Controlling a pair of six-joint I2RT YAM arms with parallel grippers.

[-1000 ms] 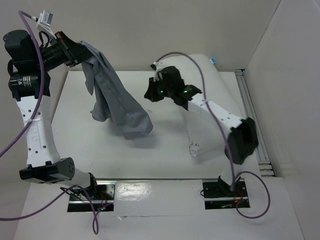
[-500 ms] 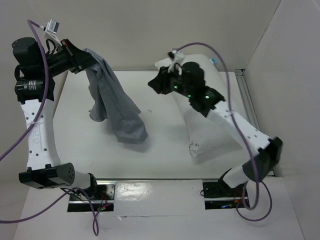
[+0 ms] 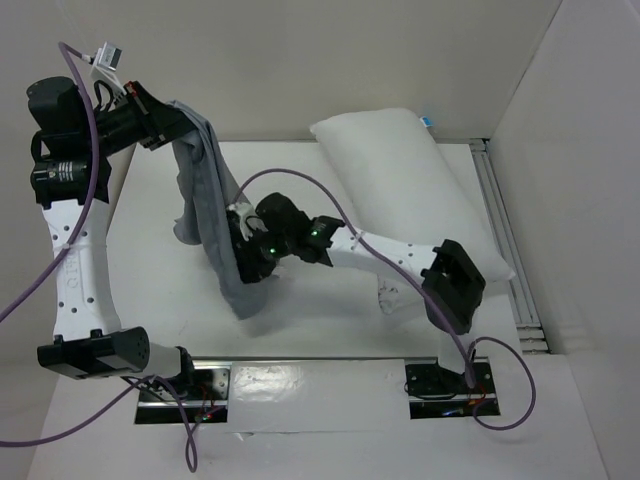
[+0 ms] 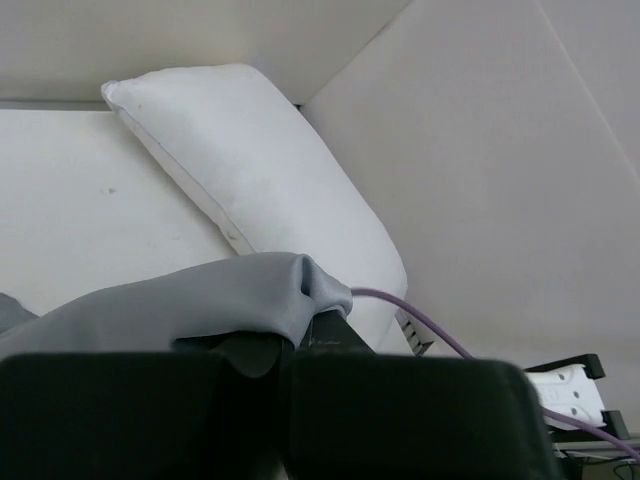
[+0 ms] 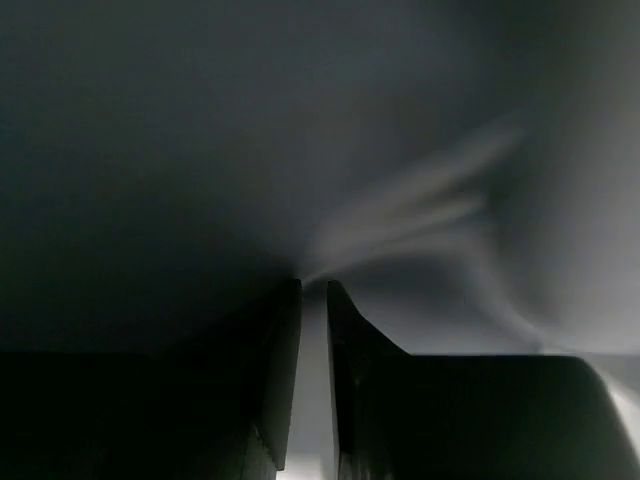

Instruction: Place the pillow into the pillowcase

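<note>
**Pillowcase hung up and pushed at near its lower end, pillow still outside at the back**

Low and left of centre in the overhead frame, above the white table (image 3: 330,330), the right end effector (image 3: 245,255) is pushed into the lower part of the thin, wrinkly blue-grey fabric pillowcase (image 3: 215,215). Its wrist view shows the fingers nearly together with creases running into their tips, so it appears about to pinch a fold of cloth, probably to draw the mouth apart. Further up, at the upper left, the left end effector (image 3: 165,125) is pressed together on the pillowcase's top edge and holds it high, so the cloth hangs free instead of lying flat. Farthest back, at the upper right, the large plump white rectangular pillow (image 3: 400,185) lies on the table against the rear wall, apart from the pillowcase and not yet inside it.
</note>
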